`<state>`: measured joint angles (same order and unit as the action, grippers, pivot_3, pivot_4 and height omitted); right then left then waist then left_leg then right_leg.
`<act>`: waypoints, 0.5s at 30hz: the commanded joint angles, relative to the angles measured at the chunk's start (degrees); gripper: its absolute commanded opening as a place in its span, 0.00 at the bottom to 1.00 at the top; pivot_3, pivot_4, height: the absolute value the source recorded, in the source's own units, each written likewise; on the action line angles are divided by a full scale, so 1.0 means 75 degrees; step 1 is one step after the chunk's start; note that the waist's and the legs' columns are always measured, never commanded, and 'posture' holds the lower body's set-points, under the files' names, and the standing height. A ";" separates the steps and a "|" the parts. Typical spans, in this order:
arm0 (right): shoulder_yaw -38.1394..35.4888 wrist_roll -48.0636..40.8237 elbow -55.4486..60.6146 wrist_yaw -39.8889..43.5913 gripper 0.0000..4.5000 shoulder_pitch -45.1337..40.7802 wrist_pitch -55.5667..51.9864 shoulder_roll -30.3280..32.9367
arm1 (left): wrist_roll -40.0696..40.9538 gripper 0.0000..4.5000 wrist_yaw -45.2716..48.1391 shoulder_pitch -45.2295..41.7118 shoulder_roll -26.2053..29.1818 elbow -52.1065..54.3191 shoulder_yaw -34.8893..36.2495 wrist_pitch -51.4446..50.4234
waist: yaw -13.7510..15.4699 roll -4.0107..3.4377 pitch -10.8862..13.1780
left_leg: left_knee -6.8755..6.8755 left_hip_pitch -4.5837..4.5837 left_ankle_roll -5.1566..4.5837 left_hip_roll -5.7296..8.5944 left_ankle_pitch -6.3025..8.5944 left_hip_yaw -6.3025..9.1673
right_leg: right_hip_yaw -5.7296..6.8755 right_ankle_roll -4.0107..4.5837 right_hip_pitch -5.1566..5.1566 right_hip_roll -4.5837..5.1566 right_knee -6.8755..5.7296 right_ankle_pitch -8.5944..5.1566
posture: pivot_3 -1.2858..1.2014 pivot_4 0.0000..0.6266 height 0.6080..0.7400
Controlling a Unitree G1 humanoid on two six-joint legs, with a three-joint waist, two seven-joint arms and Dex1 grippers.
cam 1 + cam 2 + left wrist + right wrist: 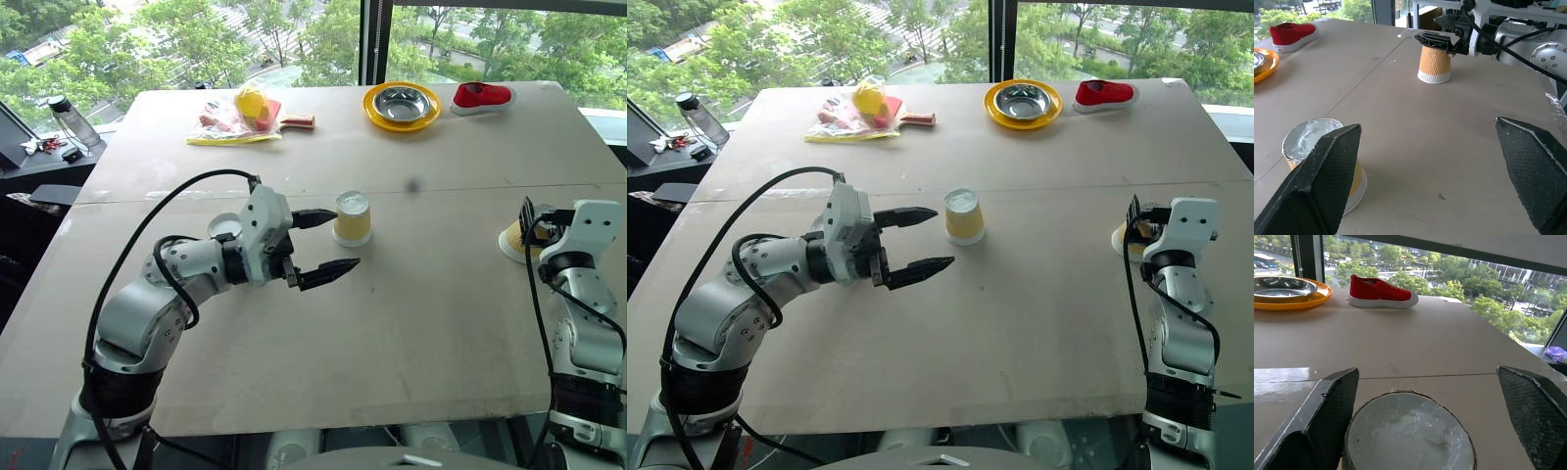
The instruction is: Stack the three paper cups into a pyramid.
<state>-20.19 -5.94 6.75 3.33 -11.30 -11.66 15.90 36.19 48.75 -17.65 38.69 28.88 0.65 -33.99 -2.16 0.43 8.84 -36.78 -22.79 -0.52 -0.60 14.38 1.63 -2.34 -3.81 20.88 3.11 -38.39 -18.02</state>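
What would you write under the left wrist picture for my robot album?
Open left pincer reaches toward an upside-down yellow-tan ribbed paper cup, while the right pincer meets another upside-down cup.

right-side cup: mostly hidden behind the right gripper in the head views; only a tan sliver and a white edge show at 9 o'clock of the gripper.
same cup, right wrist view: its lower part is cut off by the picture's edge, so just the white disc shows.
cup behind left arm: only a pale round top shows at 10 o'clock of the left gripper; its sides are hidden.
bagged items: at 11 o'clock of the middle cup, too small to tell apart.
yellow plate: cut off at the edge in the right wrist view.
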 commanded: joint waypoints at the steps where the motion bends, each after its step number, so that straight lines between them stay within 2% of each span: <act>1: -0.0158 -0.0079 0.0327 -0.0231 0.99 -0.0098 -0.0066 0.0022 | 0.0144 1.00 -0.0026 -0.0017 0.0075 0.0368 0.0204 0.0025 | 0.0001 0.0000 0.0000 | 0.0000 0.0000 0.0000 0.0000 0.0000 -0.0001 | 0.0000 0.0000 0.0000 0.0000 0.0000 0.0000 | 0.52 0.24 1.00; 8: -0.0059 -0.0153 0.0383 -0.0178 0.99 -0.0081 -0.0105 0.0017 | 0.0113 1.00 -0.0054 -0.0184 0.0023 0.0251 0.0148 -0.0006 | 0.0001 0.0000 0.0000 | 0.0000 0.0000 0.0000 0.0001 0.0000 0.0000 | 0.0000 0.0000 0.0000 0.0000 0.0000 0.0000 | 0.52 0.24 1.00; 9: -0.0022 -0.0136 0.0404 -0.0161 0.87 -0.0059 -0.0084 0.0032 | 0.0157 1.00 -0.0087 -0.0196 -0.0023 0.0241 0.0173 -0.0020 | 0.0000 0.0000 0.0000 | 0.0000 0.0000 0.0000 0.0001 0.0000 0.0000 | 0.0000 0.0000 0.0000 0.0000 0.0000 0.0000 | 0.52 0.24 1.00; 10: 0.0009 -0.0114 0.0414 -0.0139 0.81 -0.0040 -0.0061 0.0057 | 0.0194 1.00 -0.0117 -0.0213 -0.0063 0.0233 0.0190 -0.0034 | 0.0000 0.0000 0.0000 | 0.0000 0.0000 0.0000 0.0001 0.0000 -0.0001 | 0.0000 0.0000 0.0000 0.0000 0.0000 0.0000 | 0.52 0.24 1.00; 13: 0.0077 -0.0060 0.0418 -0.0063 0.49 0.0029 0.0016 0.0111 | 0.0181 1.00 -0.0133 -0.0237 -0.0071 0.0247 0.0172 -0.0058 | -0.0001 0.0000 0.0000 | 0.0000 0.0000 0.0000 0.0001 0.0000 -0.0001 | -0.0001 0.0000 0.0000 0.0000 0.0000 0.0000 | 0.52 0.24 1.00; 15: 0.0092 -0.0095 0.0431 -0.0033 0.49 0.0058 -0.0027 0.0107 | 0.0166 1.00 -0.0145 -0.0240 -0.0062 0.0265 0.0150 -0.0067 | 0.0000 0.0000 0.0000 | 0.0000 0.0000 0.0000 0.0001 0.0000 -0.0001 | -0.0001 0.0000 0.0000 0.0000 0.0000 0.0000 | 0.52 0.24 1.00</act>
<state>-19.40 -6.81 7.16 3.26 -10.96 -12.49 15.91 36.44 47.68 -18.50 38.04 29.29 0.66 -34.64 -2.16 0.43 8.84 -36.78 -22.79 -0.52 -0.59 14.38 1.63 -2.34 -3.81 20.88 3.11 -38.39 -18.02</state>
